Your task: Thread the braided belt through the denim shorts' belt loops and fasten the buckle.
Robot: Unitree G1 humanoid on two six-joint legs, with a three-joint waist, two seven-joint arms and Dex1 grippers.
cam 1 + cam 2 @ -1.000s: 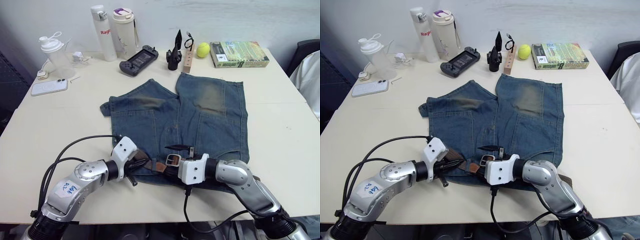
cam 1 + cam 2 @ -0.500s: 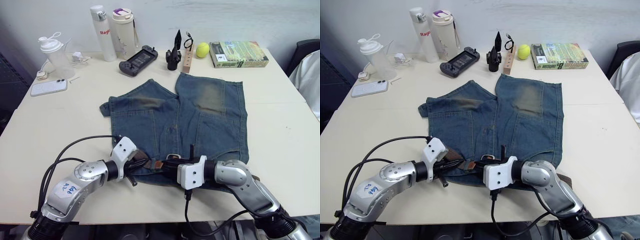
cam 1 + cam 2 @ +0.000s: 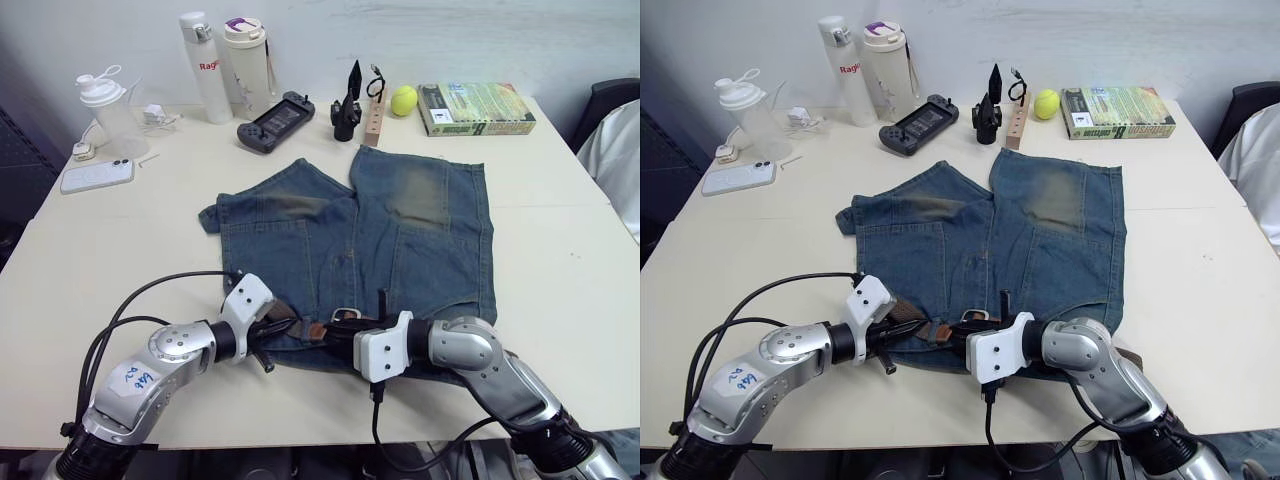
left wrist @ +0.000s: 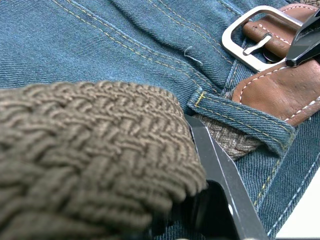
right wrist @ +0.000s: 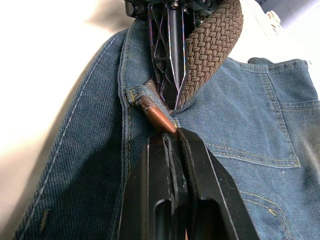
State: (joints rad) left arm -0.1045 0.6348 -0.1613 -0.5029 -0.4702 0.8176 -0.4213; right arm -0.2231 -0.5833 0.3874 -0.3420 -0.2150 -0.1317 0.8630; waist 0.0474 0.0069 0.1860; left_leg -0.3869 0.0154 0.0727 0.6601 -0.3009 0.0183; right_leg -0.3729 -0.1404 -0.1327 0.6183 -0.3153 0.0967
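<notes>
The denim shorts (image 3: 400, 230) lie flat on the table with the waistband toward me. The braided belt (image 4: 90, 150) runs under a belt loop (image 4: 245, 125) at the waistband. Its tan tip (image 5: 156, 116) comes out beside the silver buckle (image 3: 345, 316). My left gripper (image 3: 283, 328) is shut on the braided belt just left of that loop. Facing it from the right, my right gripper (image 3: 335, 332) has its fingers (image 5: 172, 170) shut on the tan tip. The two grippers nearly touch nose to nose.
Along the table's far edge stand two bottles (image 3: 205, 65), a shaker cup (image 3: 110, 110), a phone (image 3: 97, 175), a game controller (image 3: 277, 120), a black tool stand (image 3: 347, 105), a tennis ball (image 3: 405, 99) and a book (image 3: 475, 108). The table's front edge lies just below both grippers.
My right gripper, open over the buckle a second ago, has shut on the belt's tan tip. The left gripper has held still.
</notes>
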